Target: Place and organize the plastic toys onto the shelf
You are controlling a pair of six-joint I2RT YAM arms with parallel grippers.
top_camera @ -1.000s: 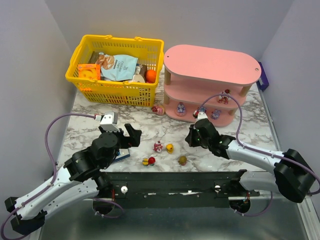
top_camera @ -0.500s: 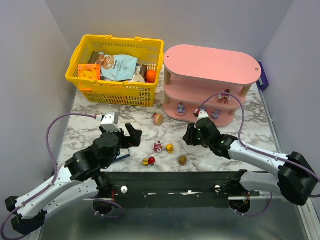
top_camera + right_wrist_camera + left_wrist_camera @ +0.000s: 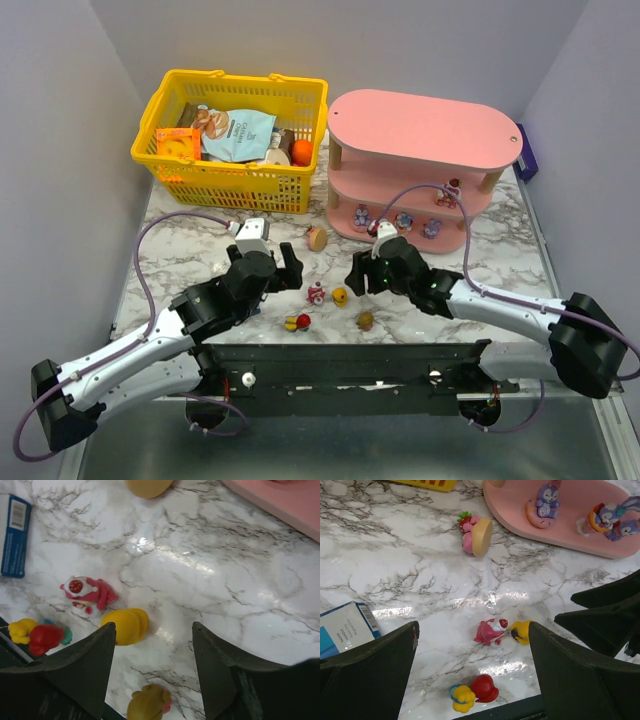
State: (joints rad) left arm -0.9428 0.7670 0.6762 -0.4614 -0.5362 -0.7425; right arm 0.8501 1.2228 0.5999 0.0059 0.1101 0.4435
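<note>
The pink shelf (image 3: 425,135) stands at the back right, with several small figurines on its bottom tier (image 3: 560,522), one of them purple (image 3: 546,505). Loose plastic toys lie on the marble: a pink one (image 3: 316,293), a yellow one (image 3: 339,296), a red-and-yellow one (image 3: 297,322), an olive one (image 3: 366,321), and a pink strawberry toy with a tan base (image 3: 317,238). My left gripper (image 3: 277,266) hangs open over the pink toy (image 3: 491,631). My right gripper (image 3: 362,273) is open and empty, with the yellow toy (image 3: 127,625) beside its left finger.
A yellow mesh basket (image 3: 228,130) with snack packets stands at the back left. A flat blue box (image 3: 345,630) lies on the marble left of the loose toys. Grey walls close in both sides. A dark rail (image 3: 340,362) runs along the near edge.
My right gripper opened and moved a little left over the marble in front of the shelf. My left arm moved a little right, toward the loose toys. The strawberry toy shifted nearer.
</note>
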